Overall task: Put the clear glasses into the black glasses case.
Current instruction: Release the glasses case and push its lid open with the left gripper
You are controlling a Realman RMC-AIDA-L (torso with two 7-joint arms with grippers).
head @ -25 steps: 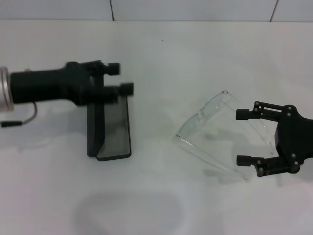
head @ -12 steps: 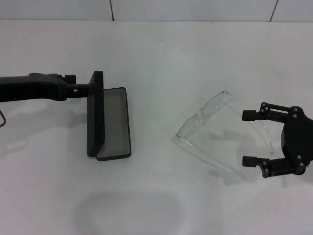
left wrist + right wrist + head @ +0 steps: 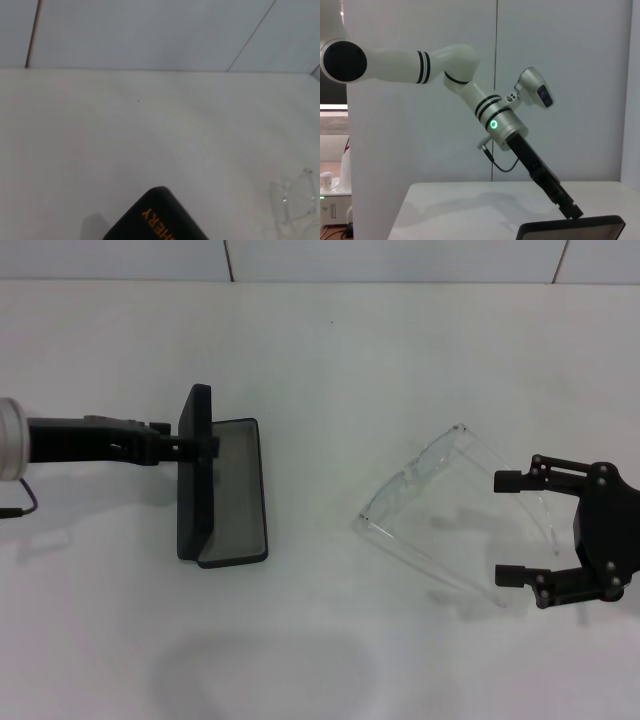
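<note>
You are looking at the right pincer [image 3: 512,527] sitting at the right edge of the head view with its two fingers spread wide apart and nothing between them, and the clear glasses [image 3: 440,515] are lying on the white tabletop [image 3: 330,350] just to the picture-left of it. The glasses' lens front is running diagonally from centre-right up toward the upper right, and the two thin arms are trailing toward the lower right, so the arm tips are lying closest to those spread fingers, seemingly passing between them. The right arm is clearly the nearer one for the pick. The black glasses case [image 3: 218,490] is standing open at left of centre, well apart from the glasses, its long axis running up and down the frame and its lid [image 3: 195,472] raised on the picture-left side. The left pincer [image 3: 208,445] is reaching in from the left edge and appears to be clamped on that raised lid, holding it up, while the glasses are still lying on the bare tabletop.
</note>
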